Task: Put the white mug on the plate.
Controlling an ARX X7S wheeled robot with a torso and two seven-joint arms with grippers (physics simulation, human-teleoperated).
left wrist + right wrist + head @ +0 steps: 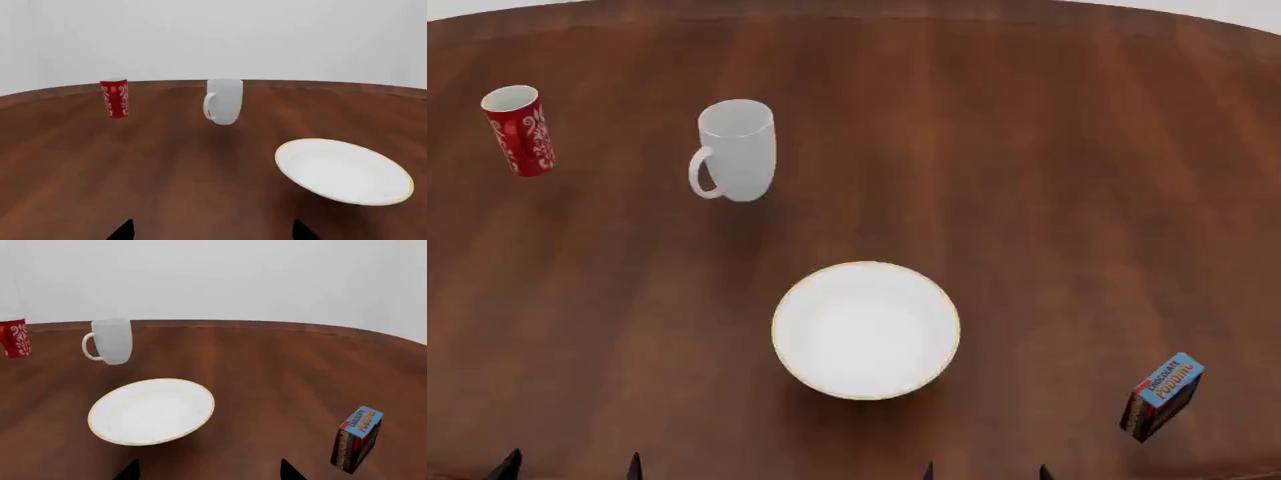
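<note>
Across the whole head view: table point(1068, 180), dark wood, carrying everything.
Plate point(866, 330): lower centre of the head view, white with a thin gold rim, bare; it looks a little tipped in both wrist views, though I cannot tell whether it lies flat.
Mug point(738, 150): upper left of the head view, upright, well apart from the plate, handle turned toward the frame's lower left.
Mug handling, my guess: stiff and glossy, so slippery under my pads; light enough for one arm; likely to chip if knocked or dropped.
Where I would grip: across the body below the lip, or over the wall beside the handle, keeping it upright.
Cup point(519, 129): red, patterned, far upper left; not mine to move.
Box point(1161, 396): small, lower right, clear of the route.
Left gripper point(569, 466): only dark fingertips at the bottom edge, spread apart, holding and touching nothing.
Right gripper point(985, 470): the same, tips parted and free.
</note>
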